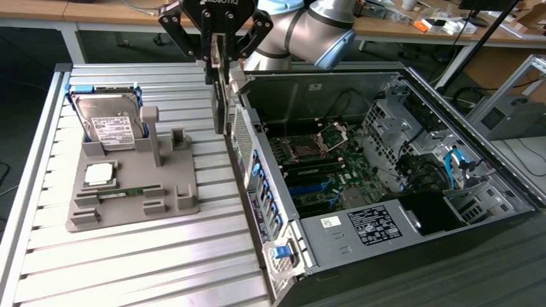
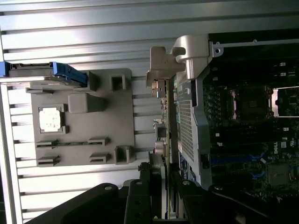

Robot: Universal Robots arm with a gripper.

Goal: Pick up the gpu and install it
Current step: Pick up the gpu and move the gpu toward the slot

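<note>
Clamping 1 gpu (image 1: 224, 109) w/ 1 pincer (image 1: 220, 71), upright.

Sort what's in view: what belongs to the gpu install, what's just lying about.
In the job: gripper, shut on the gpu held edge-on; open computer case.
Lying about: hard drive, processor, memory stick, grey holder tray.

A holder (image 1: 179, 204) lies on the tabletop (image 1: 128, 256), toward the exterior view's left, with a drive (image 1: 111, 125) at its far end and a chip (image 1: 100, 173) and stick (image 1: 128, 190) nearer. The case (image 1: 358, 224) lies along the tabletop's edge on the exterior view's right. Between them, the hand (image 1: 222, 64) grips the gpu (image 1: 224, 109).
</note>
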